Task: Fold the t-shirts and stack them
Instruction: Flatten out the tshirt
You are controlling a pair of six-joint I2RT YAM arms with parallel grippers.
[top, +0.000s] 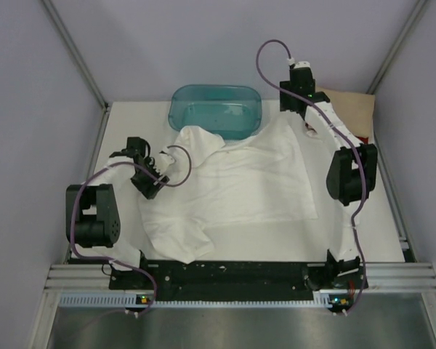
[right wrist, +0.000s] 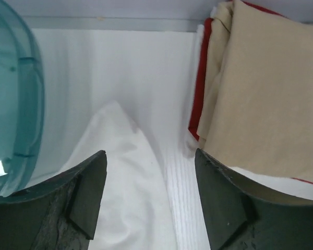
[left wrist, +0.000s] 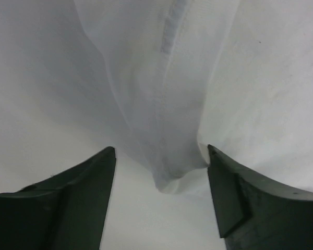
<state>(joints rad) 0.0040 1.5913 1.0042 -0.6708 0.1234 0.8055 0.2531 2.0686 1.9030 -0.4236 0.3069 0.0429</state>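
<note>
A white t-shirt (top: 240,182) lies spread and rumpled across the middle of the table, its print not showing. My left gripper (top: 154,187) is open at the shirt's left edge; in the left wrist view a hanging fold of white cloth (left wrist: 167,130) lies between the fingers (left wrist: 78,192). My right gripper (top: 295,105) is open over the shirt's far right corner; the white cloth (right wrist: 130,172) lies under it. A folded tan t-shirt (right wrist: 266,94) lies on a red one (right wrist: 199,88) at the back right, also seen in the top view (top: 352,109).
A translucent teal plastic tub (top: 216,109) stands at the back centre, touching the white shirt's far edge, and shows at the left of the right wrist view (right wrist: 10,104). Grey walls close in the table on three sides. The arm bases stand along the near rail (top: 232,273).
</note>
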